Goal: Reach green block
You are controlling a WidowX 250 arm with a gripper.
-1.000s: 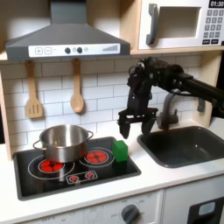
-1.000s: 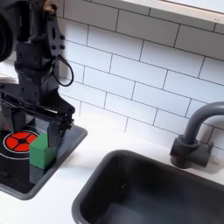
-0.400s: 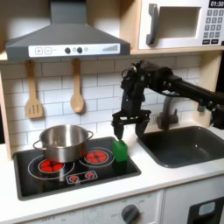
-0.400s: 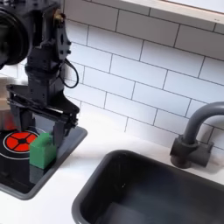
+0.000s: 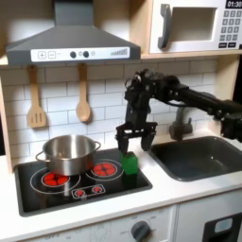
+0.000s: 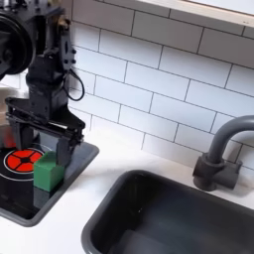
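The green block [image 5: 129, 164] [image 6: 48, 176] is a small bright cube standing on the black stove top [image 5: 28, 191] near its right edge in the first exterior view. My gripper [image 5: 133, 141] [image 6: 42, 146] hangs open just above the block, fingers pointing down and spread to either side of it. The fingertips [image 6: 65, 153] reach about the level of the block's top; I cannot tell whether they touch it. Nothing is held between the fingers.
A steel pot [image 5: 68, 154] sits on the stove's left burner in the first exterior view. A dark sink [image 5: 201, 156] [image 6: 169, 218] with a grey faucet [image 6: 223, 154] lies to the right. Wooden utensils [image 5: 36, 99] hang on the tiled wall under the hood.
The arm has swung left in the first exterior view and dropped lower, bringing the open gripper from beside the block to directly over it. The block has not moved.
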